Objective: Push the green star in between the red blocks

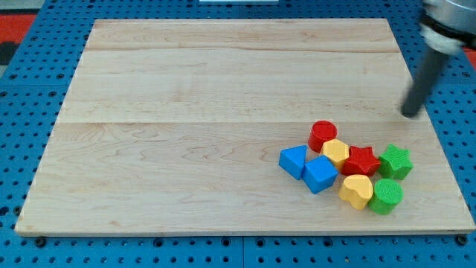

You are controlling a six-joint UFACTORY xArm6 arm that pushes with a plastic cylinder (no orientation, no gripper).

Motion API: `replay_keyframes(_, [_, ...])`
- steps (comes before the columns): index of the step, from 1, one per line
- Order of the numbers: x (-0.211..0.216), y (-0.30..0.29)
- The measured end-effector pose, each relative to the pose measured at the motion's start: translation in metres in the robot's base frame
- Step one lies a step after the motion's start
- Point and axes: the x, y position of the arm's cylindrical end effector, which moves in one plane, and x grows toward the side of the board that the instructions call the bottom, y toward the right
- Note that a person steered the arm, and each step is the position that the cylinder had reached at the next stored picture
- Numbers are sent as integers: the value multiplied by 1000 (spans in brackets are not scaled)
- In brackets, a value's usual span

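The green star [395, 161] lies at the view's lower right, touching the right side of the red star [362, 161]. The red cylinder [323, 135] stands up and to the left of the red star, with a yellow block [336, 152] between the two red blocks. My tip [410, 113] is above and slightly right of the green star, apart from all the blocks. The rod rises from it toward the view's top right corner.
Two blue blocks [294, 161] [320, 174] lie left of the cluster. A yellow heart [357, 191] and a green cylinder [386, 196] lie below the red star. The wooden board [186, 112] ends close to the right of the green star.
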Motion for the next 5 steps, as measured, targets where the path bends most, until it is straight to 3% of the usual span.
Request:
replay_keyframes(1, [65,5])
replay_keyframes(2, [88,-31])
replay_keyframes(3, [76,-52])
replay_keyframes(4, [57,-175])
replay_keyframes(5, [22,-187])
